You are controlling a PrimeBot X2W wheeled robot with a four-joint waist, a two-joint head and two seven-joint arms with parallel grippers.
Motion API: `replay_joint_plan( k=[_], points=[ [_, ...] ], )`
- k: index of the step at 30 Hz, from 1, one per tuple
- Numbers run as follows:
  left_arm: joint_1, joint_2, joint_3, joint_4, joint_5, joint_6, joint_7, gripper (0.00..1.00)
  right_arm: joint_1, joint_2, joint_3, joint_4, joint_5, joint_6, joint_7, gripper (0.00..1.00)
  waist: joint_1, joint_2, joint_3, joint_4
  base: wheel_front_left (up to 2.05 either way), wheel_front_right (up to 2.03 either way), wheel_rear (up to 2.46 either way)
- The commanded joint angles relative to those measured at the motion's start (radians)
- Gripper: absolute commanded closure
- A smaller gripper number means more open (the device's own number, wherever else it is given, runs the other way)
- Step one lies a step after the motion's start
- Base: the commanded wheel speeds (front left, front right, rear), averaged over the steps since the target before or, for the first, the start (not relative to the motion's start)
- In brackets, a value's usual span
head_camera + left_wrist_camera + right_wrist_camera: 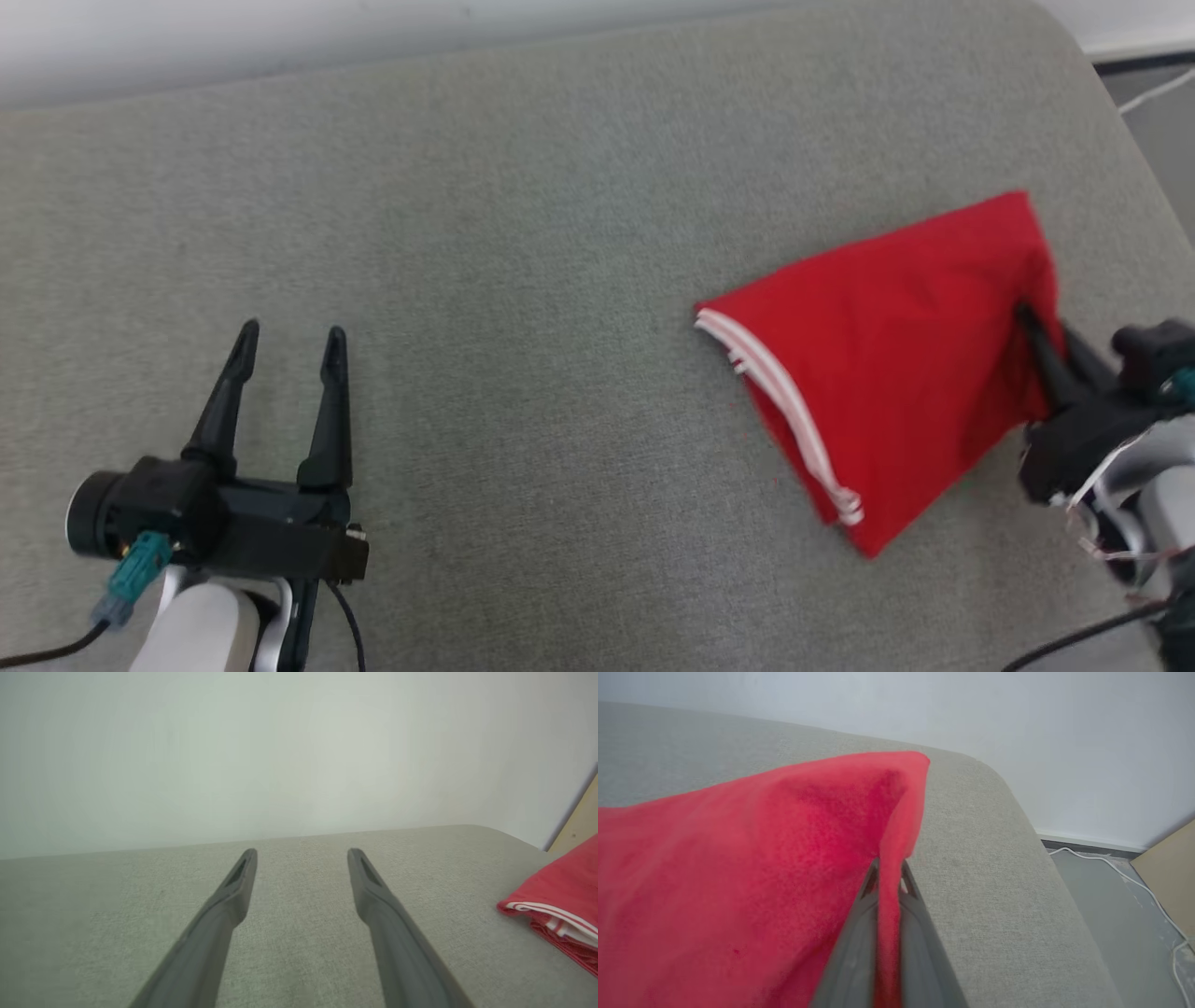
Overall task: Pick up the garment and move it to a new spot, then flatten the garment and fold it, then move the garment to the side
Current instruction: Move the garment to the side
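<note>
Nearest, at the lower left, the left gripper (pixel 293 329) is poised over the grey woven fabric surface (pixel 560 280), its two dark fingers spread apart and holding nothing. At the lower right, the right gripper (pixel 1043 322) is pinched together on the right edge of the red folded cloth garment with white-striped trim (pixel 887 355). The garment lies on the surface's right part, well apart from the left gripper. Beyond the surface's far edge stands a white wall (pixel 280 37).
</note>
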Motion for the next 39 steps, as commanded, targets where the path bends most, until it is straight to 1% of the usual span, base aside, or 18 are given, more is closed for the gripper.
replay_joint_plan(
  k=[1, 6, 9, 14, 16, 18, 19, 20, 26, 30, 31, 34, 35, 39],
  points=[
    [-0.02, 0.009, -0.007, -0.004, 0.016, -0.007, -0.002, 0.0, -0.035, -0.021, -0.008, 0.029, 0.011, -0.001, -0.012, 1.0, -0.0001, -0.0001, 0.081, -0.065, 0.0, 0.0, 0.0],
    [-0.088, 0.015, -0.033, -0.025, 0.032, -0.024, 0.013, 0.0, -0.132, -0.095, -0.063, 0.161, 0.043, -0.001, -0.054, 1.0, -0.0001, -0.0001, 0.139, -0.061, 0.0, 0.0, 0.0],
    [-0.131, 0.024, -0.045, -0.038, 0.048, -0.032, 0.024, 0.0, -0.178, -0.12, -0.093, 0.228, 0.052, -0.001, -0.076, 1.0, -0.0001, -0.0001, 0.173, -0.054, 0.0, 0.0, 0.0],
    [-0.18, 0.04, -0.052, -0.059, 0.066, -0.039, 0.046, 0.0, -0.245, -0.14, -0.103, 0.312, 0.057, -0.001, -0.098, 1.0, -0.0001, -0.0001, 0.215, -0.053, 0.0, 0.0, 0.0],
    [-0.192, 0.044, -0.055, -0.065, 0.068, -0.041, 0.052, 0.0, -0.268, -0.129, -0.095, 0.346, 0.072, -0.001, -0.101, 1.0, -0.0001, -0.0001, 0.226, -0.053, 0.0, 0.0, 0.0],
    [-0.194, 0.046, -0.056, -0.065, 0.07, -0.041, 0.053, 0.0, -0.284, -0.132, -0.092, 0.364, 0.072, -0.001, -0.107, 1.0, -0.0001, -0.0001, 0.229, -0.053, 0.0, 0.0, 0.0],
    [-0.196, 0.048, -0.057, -0.067, 0.07, -0.041, 0.055, 0.0, -0.3, -0.13, -0.099, 0.391, 0.079, -0.001, -0.106, 0.84, -0.0001, -0.0001, 0.232, -0.054, 0.0, 0.0, 0.0],
    [-0.199, 0.048, -0.058, -0.067, 0.071, -0.041, 0.056, 0.0, -0.309, -0.124, -0.094, 0.417, 0.076, -0.001, -0.095, 0.0, -0.0001, -0.0001, 0.233, -0.054, 0.0, 0.0, 0.0],
    [-0.182, 0.05, -0.056, -0.06, 0.063, -0.034, 0.049, 0.0, -0.37, -0.093, -0.128, 0.509, 0.028, -0.001, -0.132, 0.0, -0.0001, -0.0001, 0.217, -0.062, 0.0, 0.0, 0.0],
    [-0.148, 0.052, -0.046, -0.045, 0.049, -0.024, 0.044, 0.0, -0.372, -0.084, -0.182, 0.521, 0.001, -0.001, -0.152, 0.0, -0.0001, -0.0001, 0.18, -0.066, 0.0, 0.0, 0.0],
    [-0.13, 0.053, -0.042, -0.038, 0.042, -0.017, 0.04, 0.0, -0.355, -0.06, -0.213, 0.489, -0.001, -0.001, -0.157, 0.0, -0.0001, -0.0001, 0.155, -0.065, 0.0, 0.0, 0.0],
    [-0.094, 0.053, -0.035, -0.024, 0.033, -0.006, 0.038, 0.0, -0.3, -0.027, -0.284, 0.376, -0.019, -0.001, -0.156, 0.0, -0.0001, -0.0001, 0.115, -0.057, 0.0, 0.0, 0.0],
    [-0.081, 0.051, -0.034, -0.018, 0.029, -0.002, 0.037, 0.0, -0.27, -0.006, -0.3, 0.336, -0.022, -0.001, -0.156, 0.0, -0.0001, -0.0001, 0.1, -0.053, 0.0, 0.0, 0.0],
    [-0.035, 0.041, -0.019, -0.011, 0.009, 0.014, 0.027, 0.0, -0.158, 0.059, -0.376, 0.133, -0.062, -0.001, -0.156, 0.0, -0.0001, -0.0001, 0.048, -0.02, 0.0, 0.0, 0.0]
  ],
)
